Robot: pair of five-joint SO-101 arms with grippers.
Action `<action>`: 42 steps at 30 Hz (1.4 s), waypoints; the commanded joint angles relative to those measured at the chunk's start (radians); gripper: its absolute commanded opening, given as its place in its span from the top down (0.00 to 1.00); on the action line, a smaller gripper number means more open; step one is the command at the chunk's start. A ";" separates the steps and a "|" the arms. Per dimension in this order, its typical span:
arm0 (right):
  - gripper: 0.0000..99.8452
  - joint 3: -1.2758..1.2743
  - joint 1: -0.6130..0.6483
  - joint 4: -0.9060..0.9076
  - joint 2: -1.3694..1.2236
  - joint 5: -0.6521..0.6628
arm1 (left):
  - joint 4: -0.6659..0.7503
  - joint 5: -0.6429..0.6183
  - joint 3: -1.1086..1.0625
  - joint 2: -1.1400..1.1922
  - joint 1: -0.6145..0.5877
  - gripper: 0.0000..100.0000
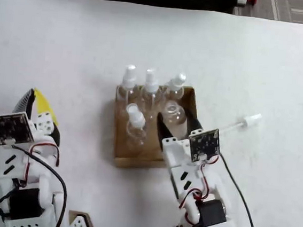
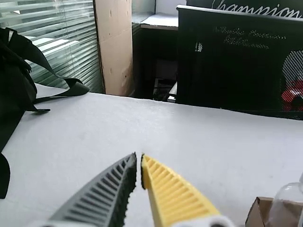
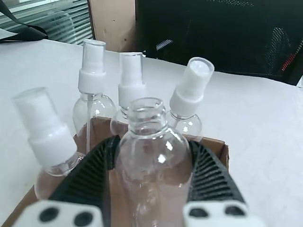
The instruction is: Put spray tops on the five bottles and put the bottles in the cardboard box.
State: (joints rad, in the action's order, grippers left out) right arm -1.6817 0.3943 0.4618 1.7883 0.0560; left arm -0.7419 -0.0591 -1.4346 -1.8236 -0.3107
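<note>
I am seeing the right gripper (image 3: pixel 154 145) clasping an uncapped clear bottle (image 3: pixel 150 163) around its belly. One black finger is pressing on each side, and the open neck is standing upright above the fingertips. This bottle is sitting inside the cardboard box (image 1: pixel 136 160), in the part of the box closest to the gripper. I cannot quite tell whether its base is resting on the box floor or hanging just above it, because the fingers are hiding the bottom.

Four more bottles, each wearing a white spray top, are standing in the box around the held one. Three are lining up in a row just beyond the gripper's fingertips: the leftmost capped bottle (image 1: pixel 127 87), the middle capped bottle (image 1: pixel 151 88) and the rightmost capped bottle (image 1: pixel 174 88), whose cap is leaning away to the right. The fourth capped bottle (image 1: pixel 135 125) is standing just beside the gripper's left finger, nearer to the arm than that row.

A loose spray top (image 1: pixel 245 122) is lying on its side on the white table (image 1: pixel 67 41). It is outside the box, off to the right of the right gripper, with its thin tube pointing back toward the gripper.

The left gripper (image 2: pixel 139 163) is sitting well apart, to the left of the box. Its grey and yellow fingers are meeting at the tips with nothing between them. A black bag (image 2: pixel 14 85) with straps is lying on the table well beyond those fingertips.
</note>
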 commanded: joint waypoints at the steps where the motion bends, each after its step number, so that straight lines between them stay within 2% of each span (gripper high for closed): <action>1: 0.98 -0.009 -0.007 -0.019 0.008 -0.008 | 0.034 0.009 0.006 -0.008 0.015 0.98; 19: 0.98 -0.009 0.024 0.085 0.008 0.000 | 0.032 0.009 0.005 -0.008 0.016 0.98; 24: 0.90 -0.009 0.021 0.099 0.008 0.002 | 0.031 0.009 0.005 -0.008 0.016 0.98; 36: 0.89 -0.009 0.002 0.102 0.008 0.003 | 0.031 0.009 0.005 -0.008 0.016 0.98; 42: 0.89 -0.009 0.012 0.114 0.008 0.052 | 0.031 0.009 0.005 -0.008 0.016 0.98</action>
State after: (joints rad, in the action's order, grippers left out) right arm -1.6817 0.4051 0.5723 1.7883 0.0867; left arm -0.7419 -0.0591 -1.4377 -1.8236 -0.3030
